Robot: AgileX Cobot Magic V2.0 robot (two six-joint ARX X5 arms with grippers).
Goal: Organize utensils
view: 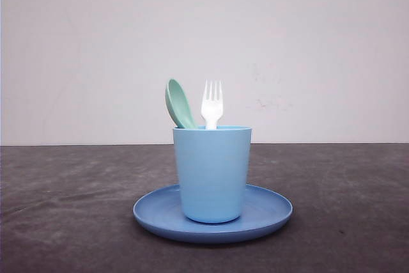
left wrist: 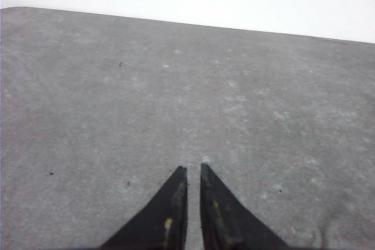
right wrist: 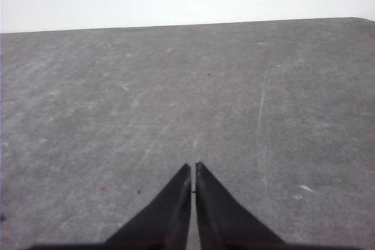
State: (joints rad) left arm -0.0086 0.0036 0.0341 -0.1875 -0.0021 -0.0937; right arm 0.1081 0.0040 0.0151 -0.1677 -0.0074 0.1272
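Front view: small white plastic fork and pale mint-green plastic spoon stand in the light blue cup on the round blue plate; lift each straight upward. Left wrist view: left pincer nearly closed, empty, above the grey table. Right wrist view: right pincer closed, empty.

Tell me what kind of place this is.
Probably a lab or test bench staged for robot trials, not a real kitchen. A bare dark grey table stands against a blank white wall. The props are plastic: a cup holding a fork and spoon, standing on a plate.
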